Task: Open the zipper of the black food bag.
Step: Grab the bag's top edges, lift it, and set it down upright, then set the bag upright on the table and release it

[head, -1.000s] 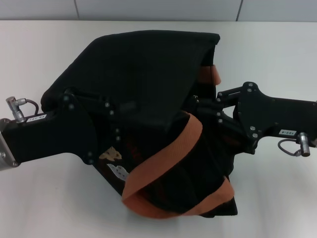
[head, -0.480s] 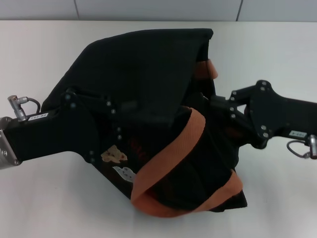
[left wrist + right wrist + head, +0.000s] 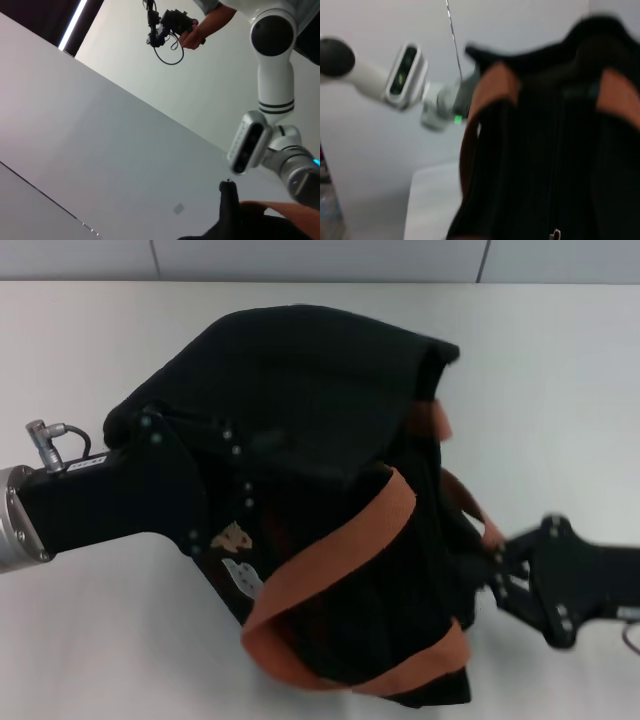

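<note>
The black food bag (image 3: 310, 390) lies slumped on the white table (image 3: 80, 640), with orange straps (image 3: 340, 550) looped across its front. A small bear print (image 3: 232, 538) shows low on its left side. My left gripper (image 3: 235, 480) is pressed into the bag's left side, dark against the fabric. My right gripper (image 3: 485, 575) is at the bag's lower right edge, shut on the zipper's pull. The right wrist view looks along the bag (image 3: 545, 125). There the zipper track (image 3: 555, 165) runs down to a small silver pull tab (image 3: 554, 233) at the frame's edge.
The table's back edge meets a tiled wall (image 3: 320, 258). The left wrist view shows mostly wall and ceiling, my other arm (image 3: 272, 100), and a person's hand holding a device (image 3: 175, 27). My left arm (image 3: 395, 75) appears far off in the right wrist view.
My right gripper has travelled from the bag's upper right side down to its lower right edge. The bag shifted and turned slightly, and the left arm moved a little with it.
</note>
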You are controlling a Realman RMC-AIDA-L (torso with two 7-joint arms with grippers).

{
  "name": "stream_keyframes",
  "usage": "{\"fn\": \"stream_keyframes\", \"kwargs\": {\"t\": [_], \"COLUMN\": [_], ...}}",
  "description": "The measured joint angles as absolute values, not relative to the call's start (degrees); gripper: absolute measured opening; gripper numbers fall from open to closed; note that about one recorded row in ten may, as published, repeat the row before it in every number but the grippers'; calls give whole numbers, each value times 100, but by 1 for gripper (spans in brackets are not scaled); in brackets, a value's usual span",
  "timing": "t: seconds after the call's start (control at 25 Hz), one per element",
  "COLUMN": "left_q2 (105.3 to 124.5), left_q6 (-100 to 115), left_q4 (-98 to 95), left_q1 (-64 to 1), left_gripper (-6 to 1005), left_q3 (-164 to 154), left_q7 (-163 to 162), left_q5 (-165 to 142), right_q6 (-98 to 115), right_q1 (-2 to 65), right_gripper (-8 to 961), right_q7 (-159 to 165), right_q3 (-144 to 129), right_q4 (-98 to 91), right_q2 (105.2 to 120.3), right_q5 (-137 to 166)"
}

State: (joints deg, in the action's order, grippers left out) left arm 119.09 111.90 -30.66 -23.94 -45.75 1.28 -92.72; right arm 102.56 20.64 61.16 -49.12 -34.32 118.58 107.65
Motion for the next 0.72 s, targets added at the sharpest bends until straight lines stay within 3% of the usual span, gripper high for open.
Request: {"fn": "stream_keyframes", "kwargs": {"t": [0.44, 0.72], "left_q2": [11895, 11853], "left_q6": [10946, 10375], "left_q4": [-2903, -1734], "left_q1": [-2429, -2154], "left_gripper": [107, 109], "left_q3": [-4559, -4247], "left_q7": [-102, -45], "left_q5": [-9038, -8695], "right_q6": [10452, 10828], "right_q1": [1713, 1801], "right_gripper": [27, 82], "right_q7": [6467, 6441], "right_q3": [-3764, -2602], "right_q4": [-3491, -3388], "right_q2": [11781, 11893], "right_q5": [11633, 11574]}}
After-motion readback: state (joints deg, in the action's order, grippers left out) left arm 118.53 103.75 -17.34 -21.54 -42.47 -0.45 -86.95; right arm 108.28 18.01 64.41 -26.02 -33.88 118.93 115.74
